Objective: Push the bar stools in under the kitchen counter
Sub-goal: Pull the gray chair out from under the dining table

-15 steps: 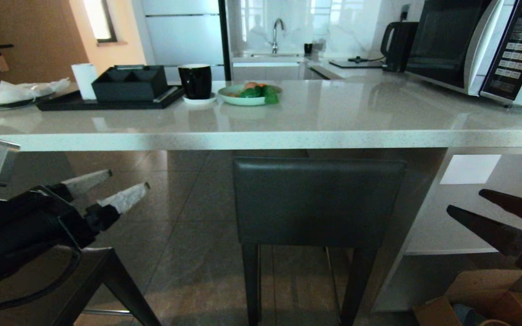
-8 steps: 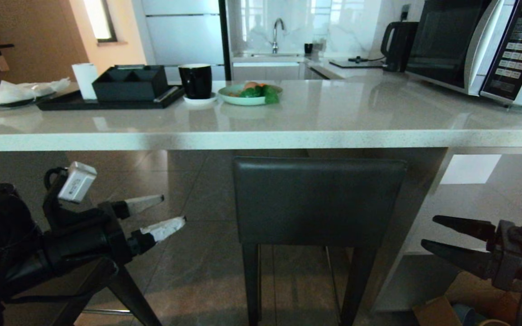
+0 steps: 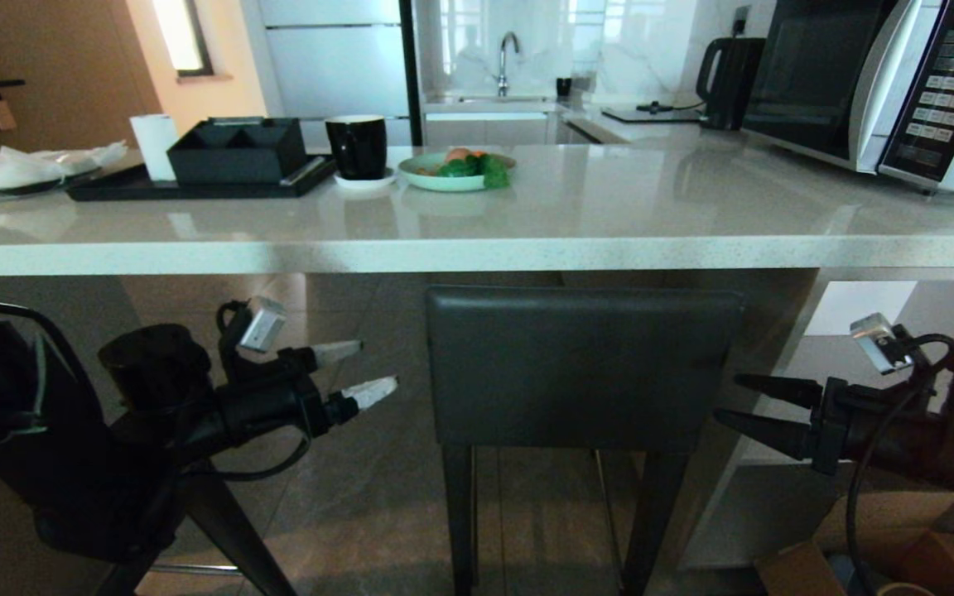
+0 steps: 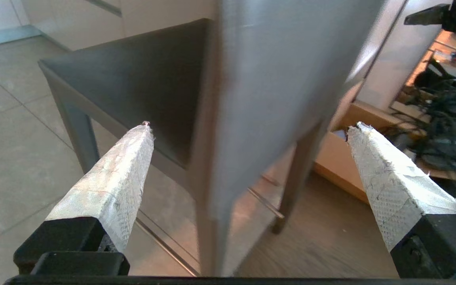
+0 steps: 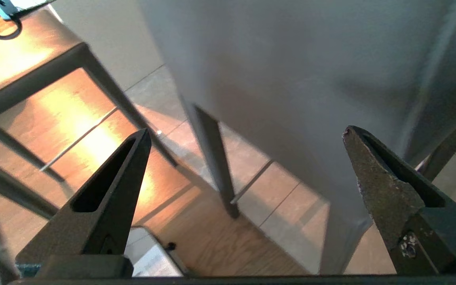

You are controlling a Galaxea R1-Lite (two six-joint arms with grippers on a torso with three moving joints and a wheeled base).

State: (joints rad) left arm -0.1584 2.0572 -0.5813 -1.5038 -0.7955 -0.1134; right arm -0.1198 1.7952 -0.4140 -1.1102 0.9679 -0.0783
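Under the counter [image 3: 477, 252] edge, centre of the head view, one stool [image 3: 583, 368] stands with its dark grey backrest facing the camera, top just below the slab, legs running down to the tiled floor [image 3: 344, 488].

Second stool [image 3: 195, 513]: only a dark leg and part of the frame show at near left, behind the left arm; how far it sits under the slab I cannot tell.

Left gripper [image 3: 365, 371]: left of the backrest, near its edge but apart from it, white-wrapped fingers spread wide, holding nothing. Left wrist view has the stool [image 4: 196, 99] filling the space ahead of the gripper [image 4: 247, 126], seat and backrest edge between the two tips, no contact seen.

Right gripper [image 3: 738, 401]: right of the backrest, dark fingers also wide apart and empty, tips close to the backrest's right edge. Right wrist view shows the backrest [image 5: 291, 79] looming ahead of the gripper [image 5: 247, 132], a leg below it.

On the slab, far side: black tray [image 3: 195, 186], black cup [image 3: 357, 147], green plate [image 3: 456, 175] of food. Microwave [image 3: 883, 83] at far right. Cardboard box [image 3: 924, 555] on the floor, near right.
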